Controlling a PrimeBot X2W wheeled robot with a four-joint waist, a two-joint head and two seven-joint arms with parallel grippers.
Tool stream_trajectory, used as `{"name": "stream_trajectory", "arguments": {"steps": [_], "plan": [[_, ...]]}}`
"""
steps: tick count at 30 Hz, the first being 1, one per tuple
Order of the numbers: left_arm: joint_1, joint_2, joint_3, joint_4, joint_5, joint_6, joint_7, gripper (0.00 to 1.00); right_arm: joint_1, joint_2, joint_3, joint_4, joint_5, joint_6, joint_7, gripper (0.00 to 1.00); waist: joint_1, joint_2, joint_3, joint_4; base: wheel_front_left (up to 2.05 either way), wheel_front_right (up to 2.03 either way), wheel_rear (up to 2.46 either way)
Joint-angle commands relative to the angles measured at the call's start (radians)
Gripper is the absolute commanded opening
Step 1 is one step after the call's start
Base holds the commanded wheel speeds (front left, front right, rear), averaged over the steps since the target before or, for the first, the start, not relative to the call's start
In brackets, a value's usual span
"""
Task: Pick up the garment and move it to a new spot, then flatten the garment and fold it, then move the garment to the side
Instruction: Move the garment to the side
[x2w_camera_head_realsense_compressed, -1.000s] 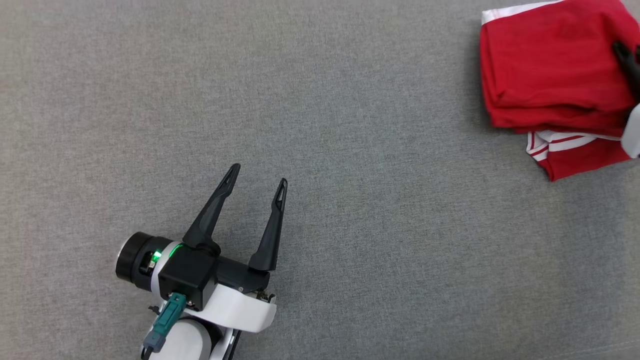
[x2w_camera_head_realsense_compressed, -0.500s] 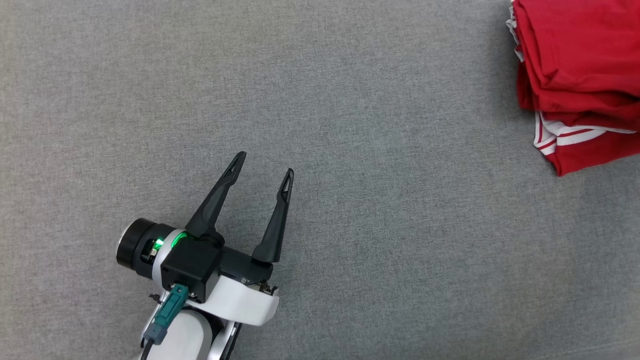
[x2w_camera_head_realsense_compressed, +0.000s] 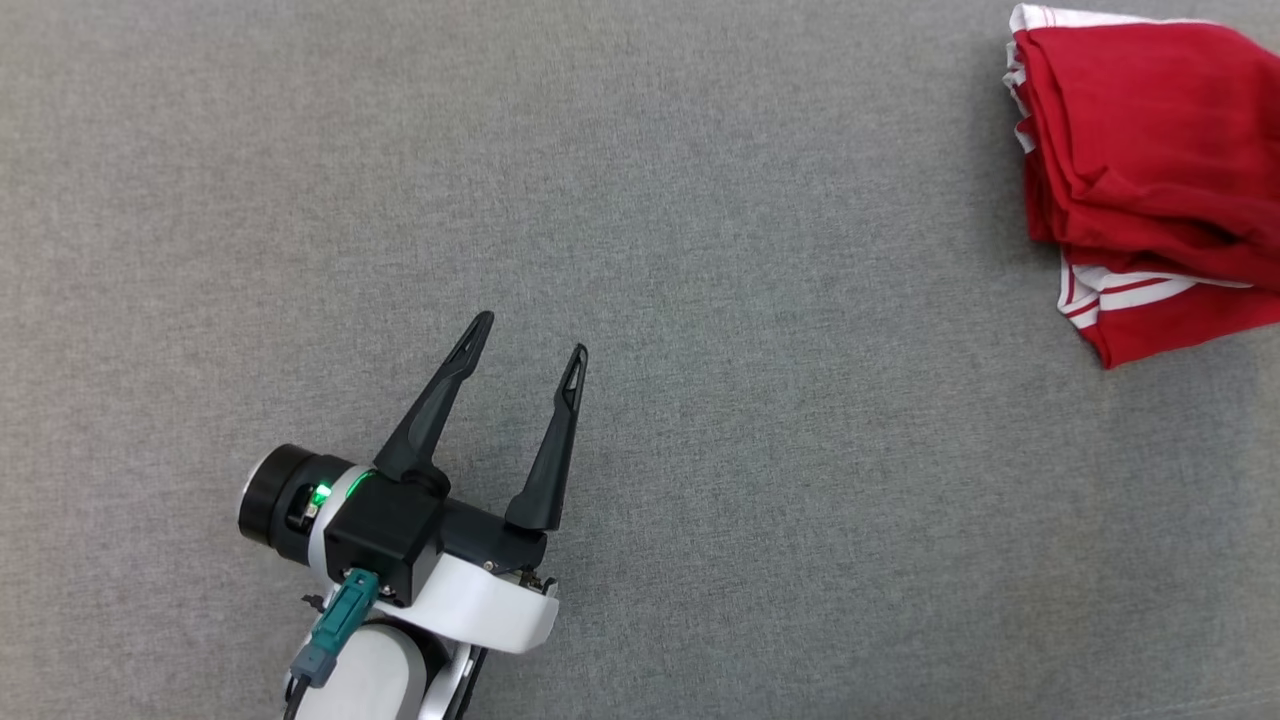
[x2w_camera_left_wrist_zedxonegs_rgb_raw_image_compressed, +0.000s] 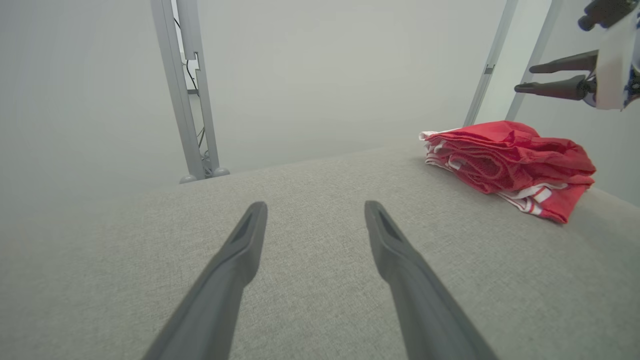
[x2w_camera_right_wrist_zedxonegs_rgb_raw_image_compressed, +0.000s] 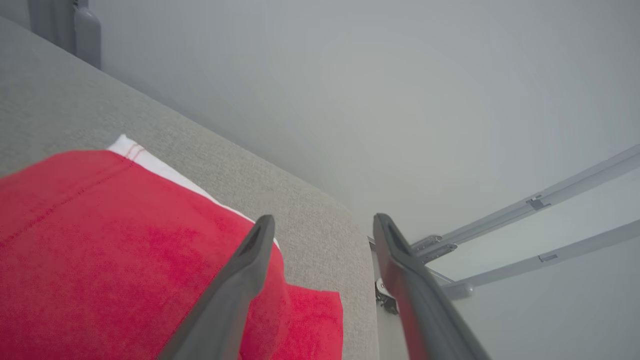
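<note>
Grey surface (x2w_camera_head_realsense_compressed: 700, 300) held the folded garment (x2w_camera_head_realsense_compressed: 1140, 160) near its edge; left gripper (x2w_camera_head_realsense_compressed: 531, 334) and right gripper (x2w_camera_right_wrist_zedxonegs_rgb_raw_image_compressed: 324, 219) gaped empty; any brush might have spilled it.

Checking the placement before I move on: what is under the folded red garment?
The garment lies on the grey fabric surface. Its own white-striped lower layers stick out beneath the top red fold. Whatever lies directly beneath the pile is covered.
</note>
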Motion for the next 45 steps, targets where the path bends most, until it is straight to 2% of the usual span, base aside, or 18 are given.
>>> {"name": "stream_trajectory", "arguments": {"steps": [1,5,9,14,19,24,35,45], "plan": [[0.012,0.002,0.002,0.004,-0.007,0.006,-0.007,1.00,0.033,0.009,-0.054,-0.031,-0.033,0.000,-0.004,1.00,0.0000,0.0000,-0.021,0.000,0.00,0.00,0.00],[0.035,-0.010,0.010,0.020,-0.031,0.018,-0.017,1.00,0.156,0.059,-0.280,-0.173,-0.150,0.000,-0.004,1.00,0.0000,0.0000,-0.069,-0.001,0.00,0.00,0.00],[0.064,-0.026,0.017,0.039,-0.063,0.025,-0.028,1.00,0.336,0.145,-0.481,-0.347,-0.273,0.000,-0.004,1.00,0.0000,0.0000,-0.118,0.004,0.00,0.00,0.00],[0.099,-0.037,0.028,0.072,-0.096,0.039,-0.046,1.00,0.561,0.287,-0.630,-0.571,-0.344,0.000,-0.004,1.00,0.0000,0.0000,-0.183,0.013,0.00,0.00,0.00],[0.134,-0.051,0.038,0.108,-0.123,0.049,-0.066,1.00,0.742,0.395,-0.651,-0.731,-0.317,0.000,-0.003,1.00,0.0000,0.0000,-0.258,0.028,0.00,0.00,0.00],[0.169,-0.063,0.057,0.131,-0.165,0.058,-0.081,1.00,0.871,0.449,-0.635,-0.838,-0.288,0.000,-0.004,1.00,0.0000,0.0000,-0.313,0.045,0.00,0.00,0.00],[0.251,-0.074,0.097,0.151,-0.189,0.062,-0.104,1.00,1.125,0.507,-0.660,-1.017,-0.249,0.000,-0.003,1.00,0.0000,0.0000,-0.394,0.072,0.00,0.00,0.00],[0.302,-0.086,0.133,0.121,-0.163,0.047,-0.105,1.00,1.263,0.523,-0.687,-1.085,-0.259,0.000,-0.003,1.00,0.0000,0.0000,-0.417,0.082,0.00,0.00,0.00]]}}
